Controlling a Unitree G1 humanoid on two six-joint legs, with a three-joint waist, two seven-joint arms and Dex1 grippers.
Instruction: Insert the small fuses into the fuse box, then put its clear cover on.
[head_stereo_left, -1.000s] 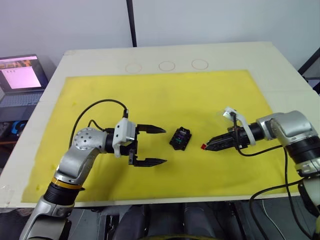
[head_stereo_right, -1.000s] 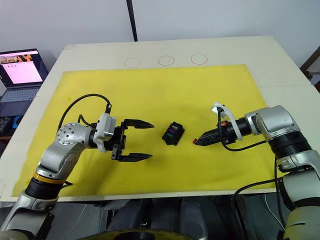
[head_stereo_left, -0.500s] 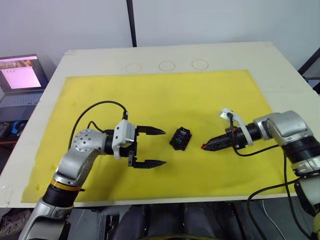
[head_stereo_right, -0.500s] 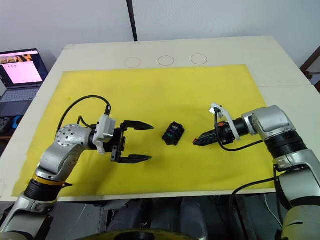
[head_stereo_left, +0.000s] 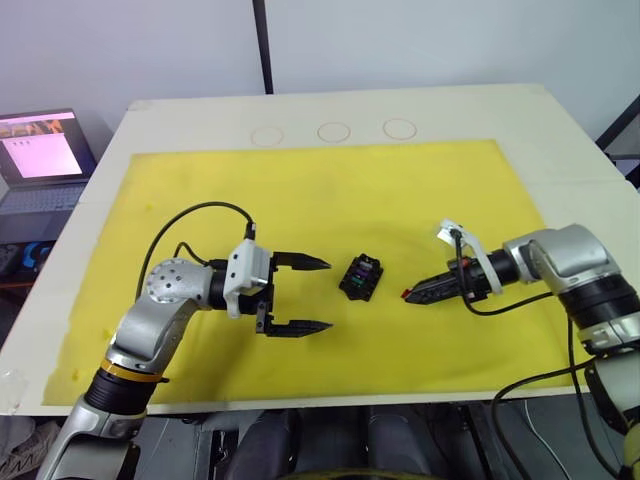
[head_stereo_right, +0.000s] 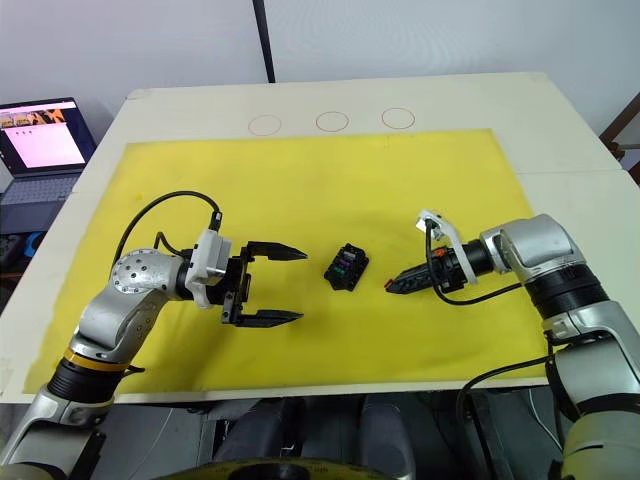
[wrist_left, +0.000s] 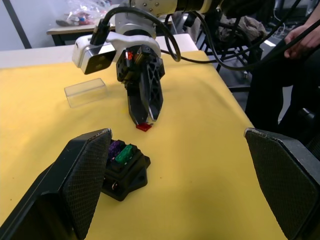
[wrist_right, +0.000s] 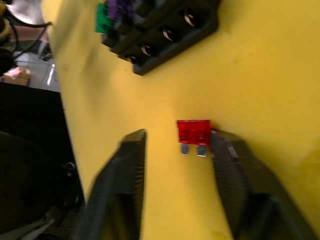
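One red fuse (wrist_right: 193, 132) flat on the yellow mat (head_stereo_left: 330, 190), right of centre, just beside the fuse box (head_stereo_left: 361, 277). Light, stiff, slippery; best pinched across its flat body. Loosely straddled by the right gripper (head_stereo_right: 392, 286), unclamped per the right wrist view; left gripper (head_stereo_left: 300, 293) spread wide, its wrist view adding the clear cover (wrist_left: 85, 92).

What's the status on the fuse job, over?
Left end effector open, idle beside fuse box. Right end effector open around red fuse on the mat, not gripped. Green and purple fuses seated. Clear cover lies apart.
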